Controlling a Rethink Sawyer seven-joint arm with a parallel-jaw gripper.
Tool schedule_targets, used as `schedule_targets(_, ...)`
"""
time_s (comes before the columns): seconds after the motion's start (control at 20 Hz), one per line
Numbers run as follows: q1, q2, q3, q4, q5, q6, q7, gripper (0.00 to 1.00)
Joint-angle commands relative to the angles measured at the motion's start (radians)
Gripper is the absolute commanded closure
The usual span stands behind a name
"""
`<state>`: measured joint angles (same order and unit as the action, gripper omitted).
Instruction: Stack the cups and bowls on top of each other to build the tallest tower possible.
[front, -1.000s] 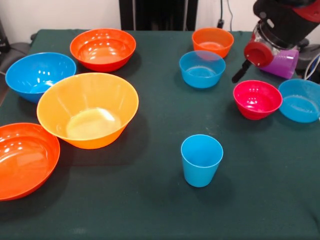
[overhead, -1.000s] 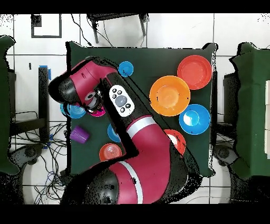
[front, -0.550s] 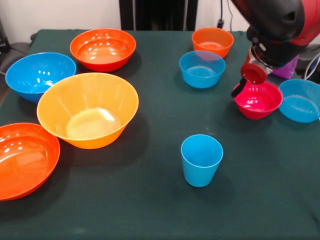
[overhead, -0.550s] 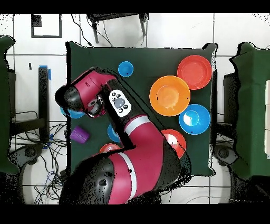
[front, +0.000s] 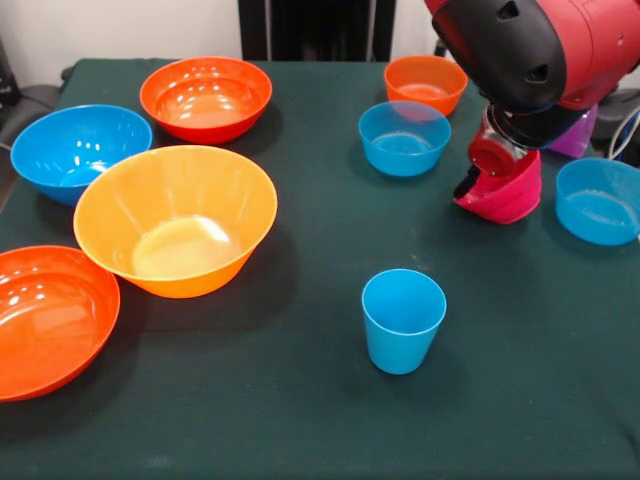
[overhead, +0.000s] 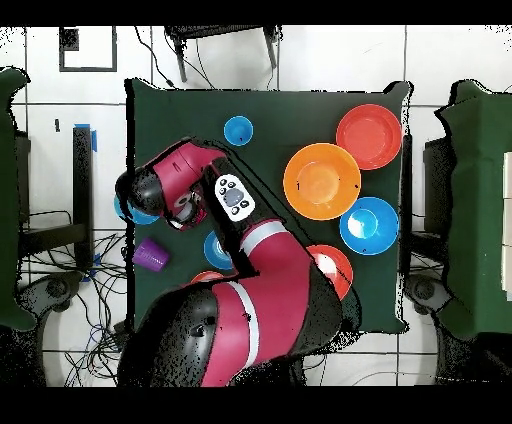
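My gripper (front: 472, 182) is down on the left rim of the magenta-pink bowl (front: 510, 195), which leans over with its side wall showing. The arm's bulk hides how the grip stands. A light blue cup (front: 403, 320) (overhead: 238, 130) stands upright, alone, near the table's front. The purple cup (front: 578, 135) (overhead: 151, 254) peeks out behind the arm. Small blue bowls (front: 404, 137) (front: 598, 200) flank the pink one, and a small orange bowl (front: 425, 82) sits behind. In the overhead view the arm covers the pink bowl and the gripper.
On the left of the green table (front: 300, 420) a large yellow-orange bowl (front: 175, 220) sits among a large blue bowl (front: 80, 150) and two red-orange bowls (front: 206, 97) (front: 50, 320). Cables lie off the table beside the purple cup.
The arm has come down and slightly back from above onto the pink bowl. That bowl, upright before, now leans and has shifted slightly left.
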<state>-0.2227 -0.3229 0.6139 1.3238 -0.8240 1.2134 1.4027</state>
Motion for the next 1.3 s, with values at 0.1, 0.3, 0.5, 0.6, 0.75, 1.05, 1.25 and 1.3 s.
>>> schedule_targets(0.1,-0.016,-0.012,-0.064,0.044,0.052,-0.066,0.115,0.0)
schedule_targets(0.3,-0.016,-0.031,-0.069,0.015,0.078,-0.022,0.086,0.0)
schedule_targets(0.5,-0.008,-0.058,-0.075,-0.005,0.112,0.031,0.077,0.0)
schedule_targets(0.6,0.012,-0.05,-0.076,-0.048,0.125,0.066,0.078,0.0)
schedule_targets(0.75,0.019,-0.082,-0.085,-0.05,0.144,0.094,0.077,0.0)
schedule_targets(1.05,-0.014,-0.162,-0.097,0.019,0.181,0.064,0.075,0.0)
schedule_targets(1.25,-0.031,-0.177,-0.1,0.018,0.203,0.051,0.056,0.0)
schedule_targets(1.3,-0.035,-0.177,-0.099,0.012,0.209,0.05,0.051,0.0)
